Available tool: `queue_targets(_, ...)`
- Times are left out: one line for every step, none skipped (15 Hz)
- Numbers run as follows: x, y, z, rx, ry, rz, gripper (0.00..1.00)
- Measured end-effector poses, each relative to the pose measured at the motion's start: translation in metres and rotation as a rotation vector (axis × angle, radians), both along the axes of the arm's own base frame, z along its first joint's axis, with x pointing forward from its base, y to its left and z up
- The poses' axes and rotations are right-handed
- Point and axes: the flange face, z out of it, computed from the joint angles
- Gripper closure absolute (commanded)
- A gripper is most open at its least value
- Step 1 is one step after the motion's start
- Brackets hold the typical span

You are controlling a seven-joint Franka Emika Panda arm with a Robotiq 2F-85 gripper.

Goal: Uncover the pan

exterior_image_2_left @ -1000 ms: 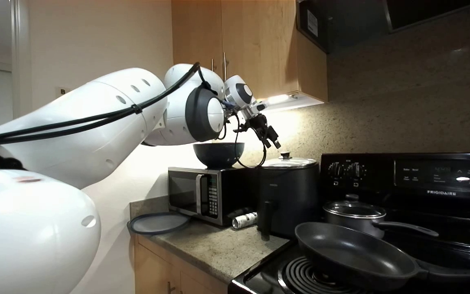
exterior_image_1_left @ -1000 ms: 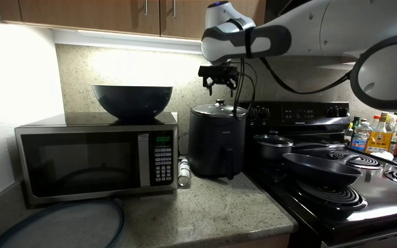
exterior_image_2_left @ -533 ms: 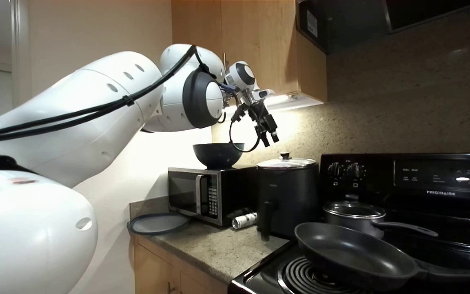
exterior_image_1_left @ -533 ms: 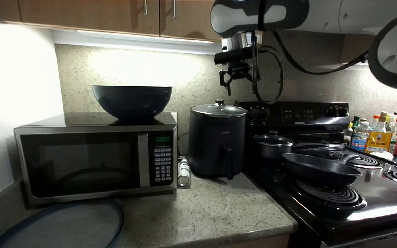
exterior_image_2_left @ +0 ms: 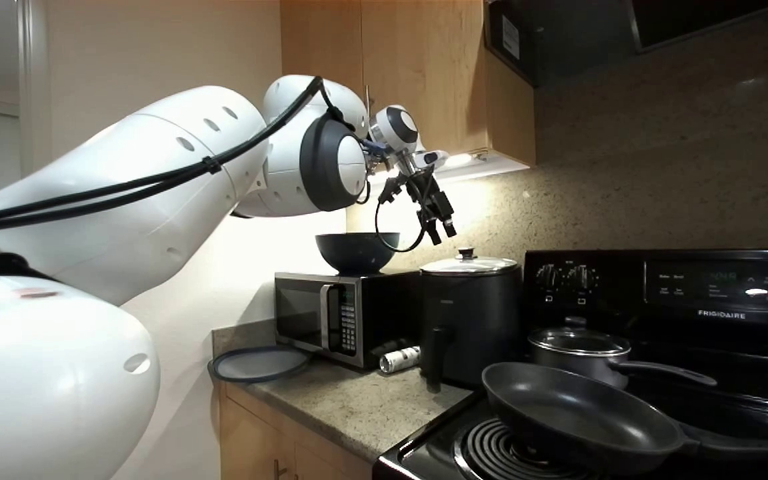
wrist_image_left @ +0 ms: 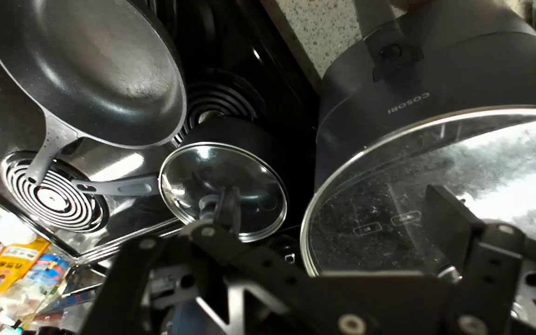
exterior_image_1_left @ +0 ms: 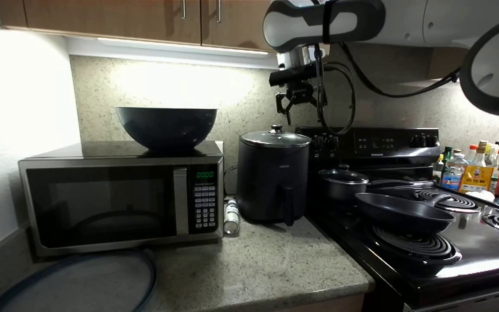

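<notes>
The end effector [exterior_image_2_left: 443, 235] hangs in the air above the black COSORI air fryer [exterior_image_1_left: 271, 186]. Its two fingers [wrist_image_left: 449, 223] are spread wide apart. A round glass lid [exterior_image_1_left: 264, 139] with a small knob [exterior_image_1_left: 277, 128] sits on top of the air fryer. The knob is just below the end effector, near the fingertips but not touching them.

The frying pan [exterior_image_2_left: 577, 410] is on the stove [exterior_image_1_left: 487, 251], below the end effector and well off to the right in both exterior views. It is dark and tilted, and we can look right down into it. A little saucepan [exterior_image_1_left: 344, 190] is on the stove too, closer to the end effector than the frying pan is. In the wrist view it is between the air fryer and the frying pan. It has a see-through cover [exterior_image_1_left: 339, 176] on it.

In both exterior views, a microwave [exterior_image_1_left: 106, 208] stands on the speckled desk [exterior_image_1_left: 271, 268], down and to the left of the end effector. A big dark bowl [exterior_image_1_left: 167, 128] sits on the microwave, also left of the end effector. A small can-shaped thing [exterior_image_2_left: 399, 361] lies on the desk below the end effector, just beside the air fryer. Farther down and left, a round disc [exterior_image_2_left: 261, 365] with a blue rim is on the desk.
</notes>
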Motion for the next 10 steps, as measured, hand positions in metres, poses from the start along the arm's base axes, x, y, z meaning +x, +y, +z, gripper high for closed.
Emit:
queue_targets(-0.001,-0.005,-0.009,0.000,0.034,-0.013,0.00)
queue_targets(-0.002,-0.011,-0.020,0.001,0.076,-0.033,0.00)
queue_targets(-0.003,-0.019,-0.031,0.007,0.117,-0.057,0.00)
queue_targets(-0.004,-0.027,-0.041,0.013,0.153,-0.083,0.00)
queue_targets(-0.005,-0.035,-0.050,0.015,0.180,-0.109,0.00)
queue_targets(-0.006,-0.041,-0.058,0.014,0.200,-0.135,0.00)
queue_targets(-0.005,-0.047,-0.066,0.015,0.209,-0.161,0.00)
queue_targets(-0.005,-0.049,-0.069,0.014,0.213,-0.166,0.00)
queue_targets(-0.004,-0.049,-0.071,0.013,0.215,-0.167,0.00)
queue_targets(-0.004,-0.048,-0.070,0.013,0.214,-0.166,0.00)
